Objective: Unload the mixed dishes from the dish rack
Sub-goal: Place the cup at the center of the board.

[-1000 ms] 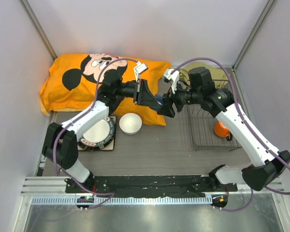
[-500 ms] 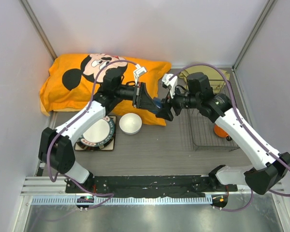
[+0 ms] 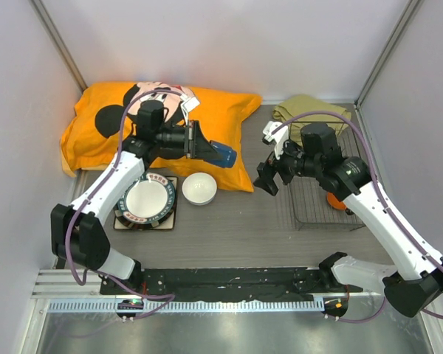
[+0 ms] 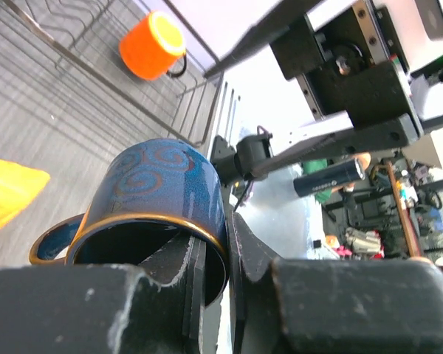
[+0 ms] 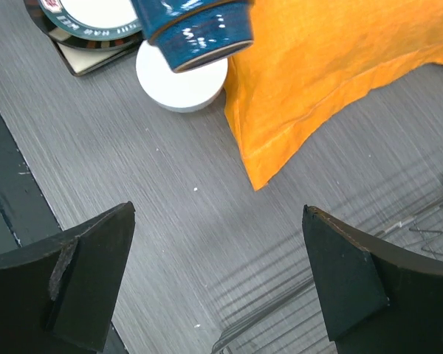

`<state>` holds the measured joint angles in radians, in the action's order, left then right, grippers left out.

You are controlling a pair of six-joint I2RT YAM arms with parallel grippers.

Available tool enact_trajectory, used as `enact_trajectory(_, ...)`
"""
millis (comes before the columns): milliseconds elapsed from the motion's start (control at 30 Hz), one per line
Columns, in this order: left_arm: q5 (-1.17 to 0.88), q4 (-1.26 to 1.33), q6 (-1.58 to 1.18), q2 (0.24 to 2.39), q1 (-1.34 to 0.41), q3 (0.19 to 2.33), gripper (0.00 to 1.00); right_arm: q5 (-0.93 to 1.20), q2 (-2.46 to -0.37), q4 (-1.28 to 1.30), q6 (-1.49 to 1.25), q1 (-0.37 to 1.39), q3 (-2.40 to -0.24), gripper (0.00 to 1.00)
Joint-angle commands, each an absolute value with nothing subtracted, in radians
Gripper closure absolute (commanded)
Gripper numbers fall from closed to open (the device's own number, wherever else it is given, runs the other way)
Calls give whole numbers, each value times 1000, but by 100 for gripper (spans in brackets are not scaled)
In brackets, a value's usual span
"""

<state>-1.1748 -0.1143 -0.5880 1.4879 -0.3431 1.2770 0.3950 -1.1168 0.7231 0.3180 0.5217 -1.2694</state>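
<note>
Above the pillow, left end effector apparently pinches the blue cup.

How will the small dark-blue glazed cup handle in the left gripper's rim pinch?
The small dark-blue glazed cup looks glossy, so it is probably slippery. It may pivot, since the left gripper pinches only one wall at the rim. It looks ceramic: rigid, and would likely chip if dropped.

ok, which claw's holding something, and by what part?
Left claw holds the small dark-blue cup by its rim wall, one finger inside, one outside. Right claw is open and empty.
</note>
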Motion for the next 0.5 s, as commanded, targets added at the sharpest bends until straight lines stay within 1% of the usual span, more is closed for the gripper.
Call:
enact_trajectory(0, -1160, -224, -479, 1430, -354, 1333, 100, 338, -1095, 727, 339, 525, -1258, 0)
enact_trajectory(133, -1080, -525, -267, 1456, -354, 1432, 100, 272, -1083, 727, 342, 525, -1267, 0)
enact_trajectory(167, -1018, -680, -148, 1462, -354, 1449, 100, 240, -1078, 727, 342, 525, -1272, 0)
enact_trajectory(267, -905, -881, 31, 1465, -365, 1479, 100, 172, -1080, 729, 339, 525, -1279, 0)
enact_trajectory(400, -645, -957, 141, 1414, -411, 1418, 100, 144, -1089, 724, 331, 525, -1273, 0)
enact_trajectory(467, -579, -960, 164, 1387, -445, 1367, 100, 140, -1091, 715, 331, 525, -1263, 0)
